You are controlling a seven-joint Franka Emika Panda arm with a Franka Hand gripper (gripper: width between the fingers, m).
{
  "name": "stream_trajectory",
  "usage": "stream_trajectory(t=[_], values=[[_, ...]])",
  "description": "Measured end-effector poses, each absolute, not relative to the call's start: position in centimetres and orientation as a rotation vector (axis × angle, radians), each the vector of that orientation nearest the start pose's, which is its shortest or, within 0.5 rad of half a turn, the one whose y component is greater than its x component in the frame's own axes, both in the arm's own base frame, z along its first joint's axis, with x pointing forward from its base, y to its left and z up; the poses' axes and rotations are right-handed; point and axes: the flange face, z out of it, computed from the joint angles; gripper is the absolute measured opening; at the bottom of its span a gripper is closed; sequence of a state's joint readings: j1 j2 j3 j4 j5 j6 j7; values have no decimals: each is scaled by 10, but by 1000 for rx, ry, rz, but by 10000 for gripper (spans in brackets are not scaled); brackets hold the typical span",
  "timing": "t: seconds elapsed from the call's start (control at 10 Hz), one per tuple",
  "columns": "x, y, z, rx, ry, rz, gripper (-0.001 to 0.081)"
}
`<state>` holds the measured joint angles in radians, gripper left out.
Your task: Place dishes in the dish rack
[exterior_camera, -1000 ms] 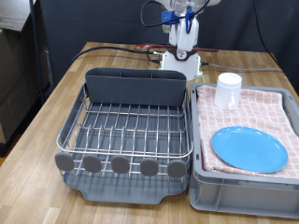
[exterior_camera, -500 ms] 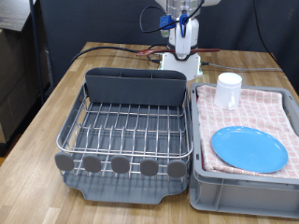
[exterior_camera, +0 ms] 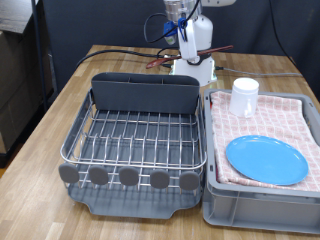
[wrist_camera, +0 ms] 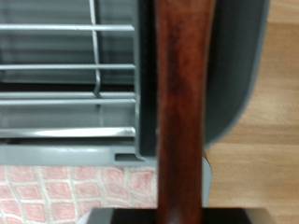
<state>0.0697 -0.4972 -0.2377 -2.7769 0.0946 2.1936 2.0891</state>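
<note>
Clamped on the spoon [wrist_camera: 184,112], the claw [exterior_camera: 188,38] hangs high at the exterior view's top, above and behind the dish rack [exterior_camera: 140,125]; the wrist view shows the red-brown handle running between its fingers, with the rack's grey caddy wall beneath. The spoon step looks in hand: it calls for lowering the handle into the caddy. The cup [exterior_camera: 245,96] and plate [exterior_camera: 266,159] rest on the checked cloth in the bin [exterior_camera: 262,205].
</note>
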Motion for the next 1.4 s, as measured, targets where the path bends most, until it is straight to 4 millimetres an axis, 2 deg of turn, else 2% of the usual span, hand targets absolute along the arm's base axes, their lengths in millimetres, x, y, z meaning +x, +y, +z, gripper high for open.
stream_trajectory(t=[0.2,0.4,0.9,1.4], values=[[344,-43,345,-1302,2813,310,80],[341,-49,343,-1242,2815,397,80],[329,-80,329,-1200,2662,690,80],[323,-111,306,-1187,2610,768,80]])
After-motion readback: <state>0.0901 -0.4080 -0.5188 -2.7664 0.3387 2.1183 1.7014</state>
